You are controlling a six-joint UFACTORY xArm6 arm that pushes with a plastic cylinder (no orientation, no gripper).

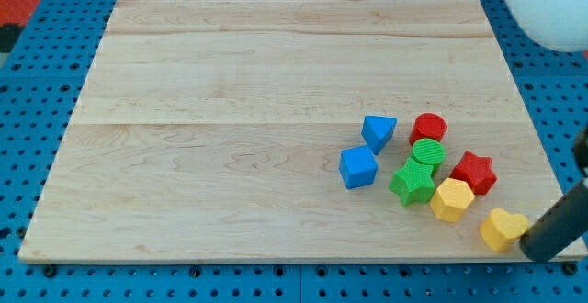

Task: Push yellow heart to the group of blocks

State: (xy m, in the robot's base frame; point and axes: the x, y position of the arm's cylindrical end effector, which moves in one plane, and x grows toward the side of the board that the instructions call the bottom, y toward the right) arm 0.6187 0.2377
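Note:
The yellow heart (503, 229) lies near the board's bottom right corner. My tip (535, 245) is at its right side, touching or almost touching it. The rod runs up to the view's right edge. Up-left of the heart is the group: a yellow hexagon (451, 199), a red star (473, 172), a green star (412, 182), a green cylinder (427, 151), a red cylinder (428, 128), a blue triangle (378, 132) and a blue cube (358, 167). A small gap separates the heart from the yellow hexagon.
The wooden board (230, 129) lies on a blue perforated table (28, 110). A white rounded object (542, 5) sits at the view's top right corner. The heart is close to the board's bottom edge.

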